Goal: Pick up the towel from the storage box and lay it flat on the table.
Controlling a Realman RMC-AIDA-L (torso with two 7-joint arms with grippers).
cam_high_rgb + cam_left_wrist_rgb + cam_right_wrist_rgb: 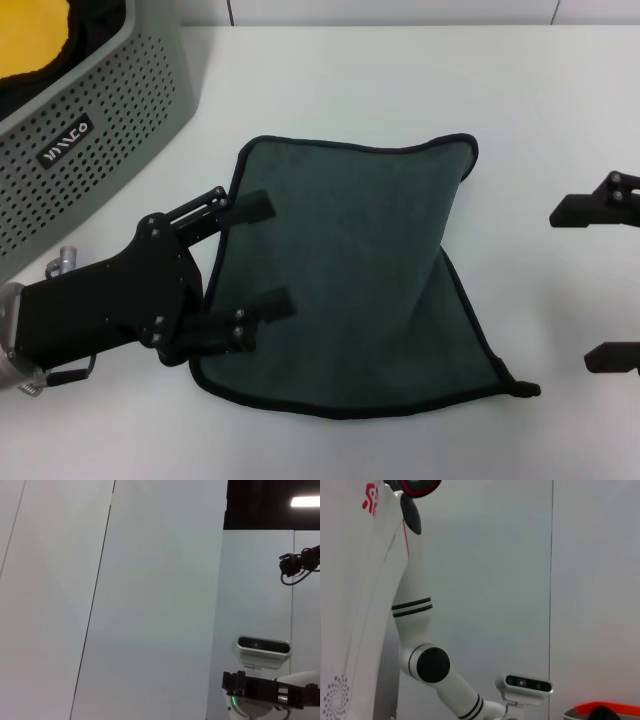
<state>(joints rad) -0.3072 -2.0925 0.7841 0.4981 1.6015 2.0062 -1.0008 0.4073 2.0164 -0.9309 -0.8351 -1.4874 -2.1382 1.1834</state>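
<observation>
Starting at left: one box (pixel 95 130) on the counter (pixel 400 80), one yellow cloth (pixel 30 40) inside. One green towel (pixel 350 290) lies spread mid-counter, outside the box. Left claw (pixel 268 254) spread wide, both fingers over the towel's left edge. Right claw (pixel 598 285) at far right, spread, gripping nothing.

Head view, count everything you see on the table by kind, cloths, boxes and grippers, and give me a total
Cloths: 2, the green towel lying on the table, and a yellow cloth in the storage box
Boxes: 1
Grippers: 2, left gripper open at the towel's edge, right gripper open, off to the side
Total: 5
</observation>
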